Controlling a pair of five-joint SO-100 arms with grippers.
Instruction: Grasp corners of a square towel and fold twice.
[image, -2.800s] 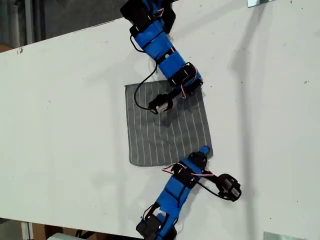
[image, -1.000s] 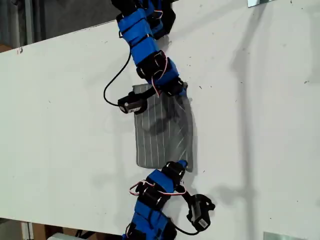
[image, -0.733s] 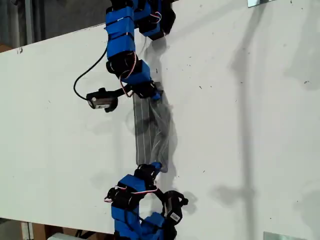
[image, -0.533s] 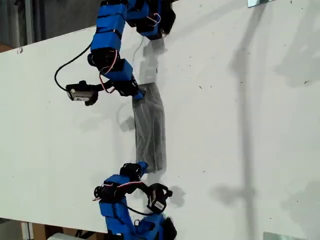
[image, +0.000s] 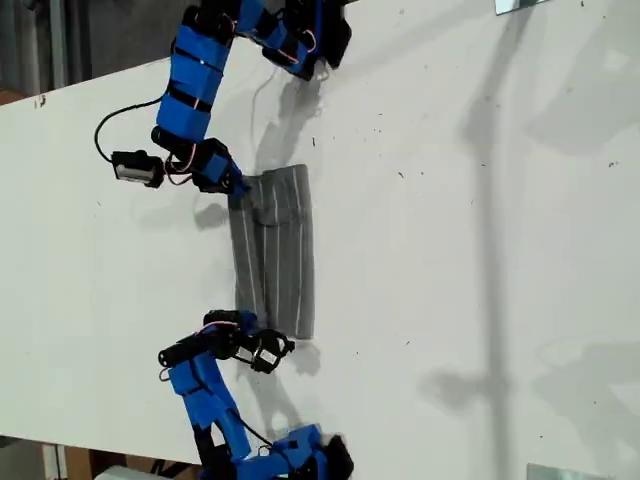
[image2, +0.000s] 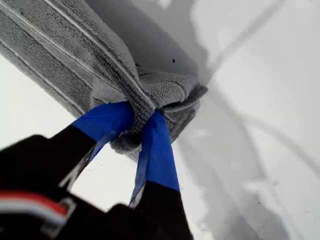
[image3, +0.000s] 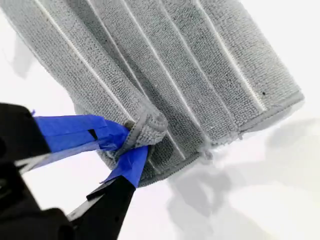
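White bench (image: 450, 250) fills the exterior view, and the towel (image: 280, 250) lies on it as a long narrow strip, already doubled over once. Its long axis runs from that view's top to its bottom. An arm reaches in from each end, and each meets the strip at a corner on the exterior view's left edge.

My first pincer (image2: 145, 117) is closed tight on a bunched corner (image2: 175, 95), cloth squeezed between the blue tips. My second pincer (image3: 135, 142) is likewise closed on a rolled corner (image3: 150, 125), with the stripes running away from it.

The wrist views show both grips plainly, which the exterior view is too small to show. Only the exterior view shows the whole strip and the two arms, yet I cannot tell from it which arm is first.

By my judgement, the second fold turns on that long axis: one long edge must travel across it to the other.
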